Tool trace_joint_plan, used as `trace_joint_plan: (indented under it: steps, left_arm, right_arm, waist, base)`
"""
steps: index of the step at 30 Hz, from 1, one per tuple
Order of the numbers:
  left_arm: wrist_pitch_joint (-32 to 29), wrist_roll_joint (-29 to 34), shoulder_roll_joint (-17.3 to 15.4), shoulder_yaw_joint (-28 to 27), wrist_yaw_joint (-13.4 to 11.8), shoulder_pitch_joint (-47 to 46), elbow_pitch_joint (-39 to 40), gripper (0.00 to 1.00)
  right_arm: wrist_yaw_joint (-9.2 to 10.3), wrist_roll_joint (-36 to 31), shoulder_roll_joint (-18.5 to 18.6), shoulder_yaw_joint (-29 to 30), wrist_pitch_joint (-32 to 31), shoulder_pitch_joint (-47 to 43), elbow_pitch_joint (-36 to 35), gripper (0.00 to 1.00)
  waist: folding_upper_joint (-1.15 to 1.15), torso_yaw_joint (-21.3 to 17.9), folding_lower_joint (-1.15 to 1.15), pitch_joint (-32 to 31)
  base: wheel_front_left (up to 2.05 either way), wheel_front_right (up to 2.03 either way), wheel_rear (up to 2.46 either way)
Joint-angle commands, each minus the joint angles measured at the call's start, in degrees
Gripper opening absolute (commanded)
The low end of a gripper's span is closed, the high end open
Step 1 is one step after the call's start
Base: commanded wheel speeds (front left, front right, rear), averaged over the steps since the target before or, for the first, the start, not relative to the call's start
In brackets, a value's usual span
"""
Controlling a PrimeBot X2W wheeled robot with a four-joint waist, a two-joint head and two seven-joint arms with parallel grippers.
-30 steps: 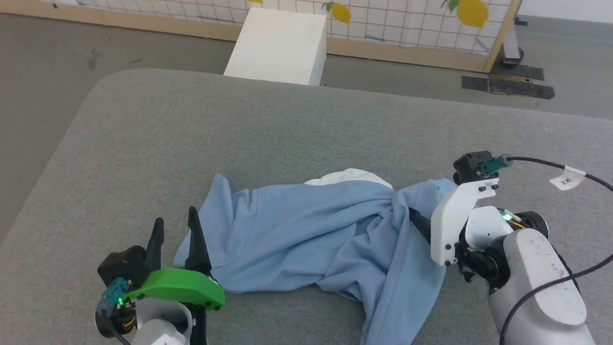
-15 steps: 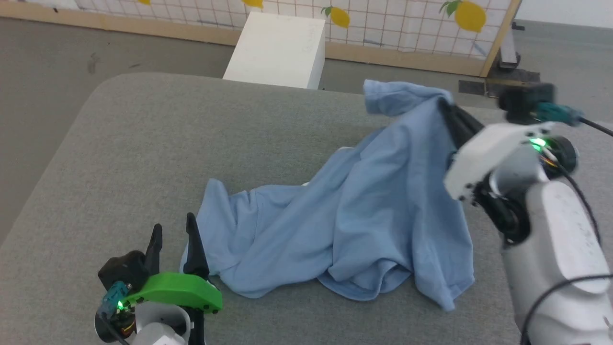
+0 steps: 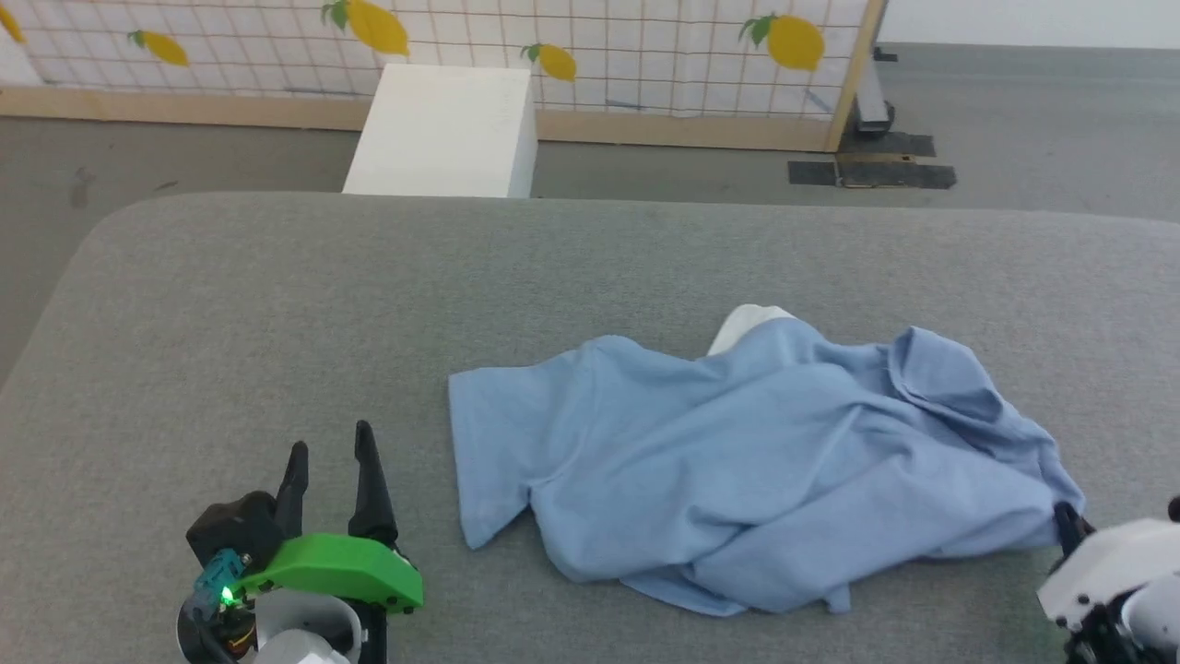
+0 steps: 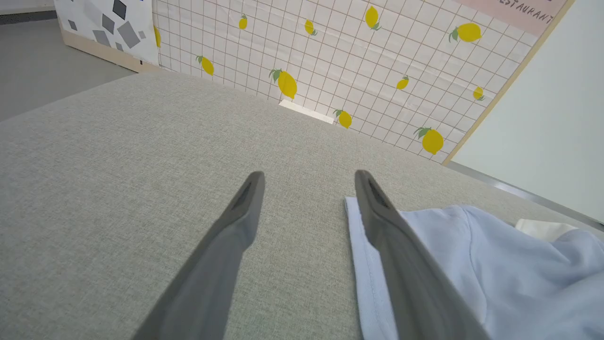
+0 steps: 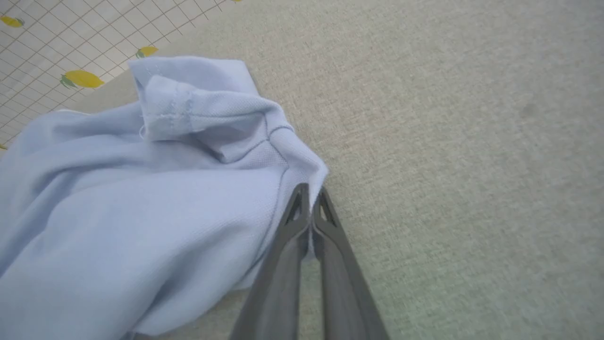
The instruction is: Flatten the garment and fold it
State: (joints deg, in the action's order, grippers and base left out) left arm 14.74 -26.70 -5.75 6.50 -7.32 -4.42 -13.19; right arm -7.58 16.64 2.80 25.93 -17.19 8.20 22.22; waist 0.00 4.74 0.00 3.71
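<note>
The garment (image 3: pixel 756 461), a light blue T-shirt, lies rumpled on the grey padded table (image 3: pixel 277 295), right of centre. My right gripper (image 3: pixel 1065 521) sits at the shirt's near-right corner, by the frame's lower right. In the right wrist view its fingers (image 5: pixel 311 189) are shut, pinching the edge of the garment (image 5: pixel 118 198). My left gripper (image 3: pixel 329 443) stands open at the lower left, above bare table, just left of the shirt's left hem. In the left wrist view its fingers (image 4: pixel 309 174) hold nothing, and the garment (image 4: pixel 495 264) lies beside the right finger.
A white cloth (image 3: pixel 751 323) peeks out from under the shirt's far edge. Beyond the table stand a white box (image 3: pixel 442 129) and a lemon-print grid panel (image 3: pixel 645 46) on the floor. The table's rounded far-left corner (image 3: pixel 111 221) is far off.
My right gripper shut on the shirt, lifted it high, then brought it down toward the near right, leaving it spread wider. The head camera has shifted. The left gripper stays open.
</note>
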Motion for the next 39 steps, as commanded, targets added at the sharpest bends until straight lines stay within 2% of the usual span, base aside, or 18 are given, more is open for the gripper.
trace_joint_plan:
  steps: [1, 2, 5, 9, 12, 15, 19, 25, 26, 27, 28, 31, 33, 39]
  left_arm:
    - [0.3, 0.3, -0.3, 0.1, 0.3, 0.5, -0.3, 1.0]
    - [0.3, 0.4, -0.3, 0.2, 0.4, 0.5, -0.4, 1.0]
    - [0.3, 0.3, -0.3, 0.5, 0.4, 0.3, -0.7, 1.0]
    - [0.3, 0.3, -0.3, 0.7, 0.5, 0.0, -0.8, 1.0]
    - [0.3, 0.3, -0.3, 0.9, 0.5, -0.4, -0.8, 1.0]
    - [0.3, 0.3, -0.2, 1.1, 0.5, -1.0, -0.7, 1.0]
    - [0.3, 0.4, -0.1, 1.4, 0.8, -2.0, -0.7, 1.0]
    - [0.3, 0.5, 0.3, 1.3, 1.1, -2.3, -0.6, 1.0]
    - [0.3, 0.5, 0.3, 1.2, 1.1, -2.2, -0.7, 1.0]
    - [0.3, 0.5, 0.3, 1.2, 1.1, -2.2, -0.7, 1.0]
    - [0.3, 0.6, 0.4, 1.2, 1.1, -2.2, -0.8, 1.0]
    - [0.3, 0.7, 0.4, 1.1, 1.2, -2.1, -1.0, 1.0]
    - [0.3, 0.7, 0.5, 1.2, 1.2, -2.0, -1.2, 1.0]
    - [0.3, 0.8, 0.6, 1.5, 1.4, -1.5, -1.7, 1.0]
  right_arm:
    - [0.09, -1.1, 0.1, 0.5, 0.2, -1.4, 0.0, 0.44]
    - [0.09, -2.2, 0.1, 0.5, 0.3, -2.1, -0.5, 1.0]
    - [0.09, -6.4, 0.1, -1.3, 2.5, -4.0, -5.7, 1.0]
    - [0.09, -12.8, 0.1, -8.9, 6.8, -5.9, -15.3, 1.0]
    - [0.09, -15.6, 0.8, -12.8, 5.9, -6.4, -18.0, 1.0]
    - [0.09, -17.3, 2.7, -15.4, 1.7, -5.3, -17.3, 1.0]
    - [0.09, -18.3, 4.2, -15.7, -3.6, -2.2, -14.1, 1.0]
    - [0.09, -18.3, 6.0, -16.8, -6.7, 3.1, -8.4, 1.0]
    - [0.09, -18.3, 6.1, -16.5, -7.5, 3.9, -7.2, 0.51]
    - [0.09, -18.1, 6.1, -16.3, -8.3, 4.4, -6.3, 0.36]
    - [0.09, -17.8, 6.0, -15.6, -8.9, 5.1, -5.4, 0.0]
    - [0.09, -16.7, 5.5, -12.8, -9.2, 7.0, -4.2, 0.0]
    - [0.09, -15.4, 4.6, -9.0, -8.3, 8.2, -4.1, 0.0]
    - [0.09, -12.6, 1.1, 9.1, -7.1, 8.9, -3.9, 0.0]
  waist:
    - [0.0, -1.4, 0.0, -0.1]
    - [0.0, -1.6, 0.0, -0.1]
    - [0.0, -2.2, 0.0, -0.1]
    - [0.0, -2.8, 0.0, 0.3]
    - [0.0, -2.9, 0.0, 0.6]
    - [0.0, -2.7, 0.0, 1.2]
    - [0.0, -2.1, 0.0, 2.0]
    - [0.0, -1.4, 0.0, 3.0]
    - [0.0, -1.4, 0.0, 3.1]
    - [0.0, -1.5, 0.0, 3.2]
    - [0.0, -1.5, 0.0, 3.3]
    - [0.0, -1.7, 0.0, 3.2]
    - [0.0, -1.9, 0.0, 2.9]
    - [0.0, -2.3, 0.0, 1.4]
  base:
    - [0.0, 0.0, 0.0]
    - [0.0, 0.0, 0.0]
    - [0.0, 0.0, 0.0]
    - [0.0, 0.0, 0.0]
    - [0.0, 0.0, 0.0]
    - [0.0, 0.0, 0.0]
    - [0.0, 0.0, 0.0]
    - [0.0, 0.0, 0.0]
    - [0.0, 0.0, 0.0]
    - [0.0, 0.0, 0.0]
    - [0.0, 0.0, 0.0]
    - [0.0, 0.0, 0.0]
    - [0.0, 0.0, 0.0]
    - [0.0, 0.0, 0.0]
